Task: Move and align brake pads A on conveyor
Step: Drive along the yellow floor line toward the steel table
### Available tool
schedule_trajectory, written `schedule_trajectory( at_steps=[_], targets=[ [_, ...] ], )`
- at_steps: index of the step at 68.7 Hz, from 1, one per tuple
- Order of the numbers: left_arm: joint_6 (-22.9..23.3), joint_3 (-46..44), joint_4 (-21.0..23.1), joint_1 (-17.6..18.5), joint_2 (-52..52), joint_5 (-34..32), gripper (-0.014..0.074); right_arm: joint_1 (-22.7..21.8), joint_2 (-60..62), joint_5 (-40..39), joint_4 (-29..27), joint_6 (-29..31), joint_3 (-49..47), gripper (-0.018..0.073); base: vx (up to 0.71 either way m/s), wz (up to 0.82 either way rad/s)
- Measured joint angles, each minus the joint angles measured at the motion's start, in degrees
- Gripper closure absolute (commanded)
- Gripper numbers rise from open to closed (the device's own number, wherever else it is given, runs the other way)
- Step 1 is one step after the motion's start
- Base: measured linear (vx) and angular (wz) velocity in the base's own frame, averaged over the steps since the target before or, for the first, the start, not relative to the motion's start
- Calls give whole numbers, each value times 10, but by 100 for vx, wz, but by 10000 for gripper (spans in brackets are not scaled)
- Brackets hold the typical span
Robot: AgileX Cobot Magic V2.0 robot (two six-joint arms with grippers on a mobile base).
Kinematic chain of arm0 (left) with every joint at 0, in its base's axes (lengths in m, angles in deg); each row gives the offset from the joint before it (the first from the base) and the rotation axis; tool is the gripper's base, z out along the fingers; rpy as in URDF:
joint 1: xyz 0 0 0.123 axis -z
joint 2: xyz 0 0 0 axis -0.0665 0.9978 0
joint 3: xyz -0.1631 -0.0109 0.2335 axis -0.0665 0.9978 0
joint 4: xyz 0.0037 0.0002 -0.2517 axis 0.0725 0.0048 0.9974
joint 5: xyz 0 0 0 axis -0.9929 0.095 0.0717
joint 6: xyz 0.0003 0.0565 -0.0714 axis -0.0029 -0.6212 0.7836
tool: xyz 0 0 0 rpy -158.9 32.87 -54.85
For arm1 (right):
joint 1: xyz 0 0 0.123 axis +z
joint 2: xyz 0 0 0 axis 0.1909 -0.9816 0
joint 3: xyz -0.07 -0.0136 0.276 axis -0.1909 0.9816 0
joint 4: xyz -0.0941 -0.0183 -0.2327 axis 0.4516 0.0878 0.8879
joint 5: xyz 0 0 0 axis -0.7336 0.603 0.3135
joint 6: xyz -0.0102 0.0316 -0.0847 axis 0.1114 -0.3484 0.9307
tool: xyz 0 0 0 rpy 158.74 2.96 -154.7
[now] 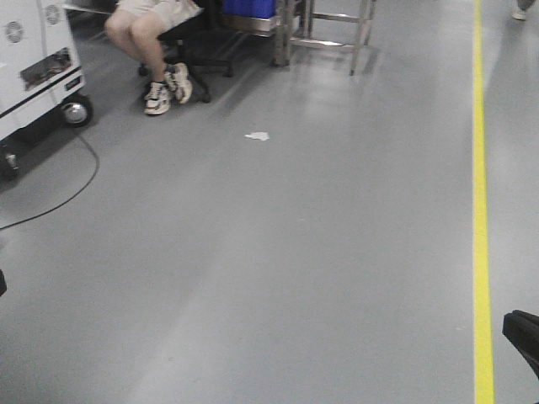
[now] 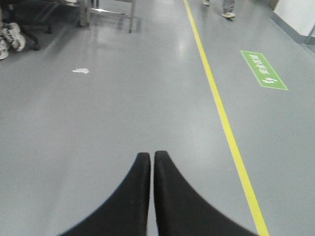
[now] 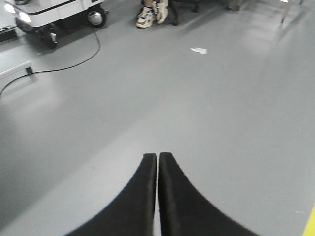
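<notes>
- I saw neither the brake pads nor the conveyor in any view; all three cameras showed mostly grey floor (image 1: 295, 252), so I could not tell where either was.
- The left claw (image 2: 151, 155) was closed, fingertips almost touching, holding nothing. The right claw (image 3: 158, 156) was the same, closed and empty.
- I judged the step in hand to be driving the base to the belt, with no handling yet. Doing it well meant keeping both claws closed and the arms tucked while rolling.
- I would have turned slowly until the belt's red edge stripes came into view, then squared up to it before reaching.
- Hazards I noted were the black cable (image 1: 67, 198) trailing from the white cart (image 1: 34, 59), a seated person's feet (image 1: 168, 88), and a paper scrap (image 1: 258, 135).
- The yellow line (image 1: 481, 210) gave me a handy heading reference.
- The only writing was white characters on a green floor sign (image 2: 264, 70), too blurred for me to read. I could make out no brand.
</notes>
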Motion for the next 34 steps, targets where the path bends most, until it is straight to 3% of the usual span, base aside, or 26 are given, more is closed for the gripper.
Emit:
schedule_trajectory(
  at_steps=[34],
  targets=[
    [0, 0, 0, 0, 0, 0, 603, 0, 0, 0, 0, 0, 0, 569, 13, -41]
  ],
)
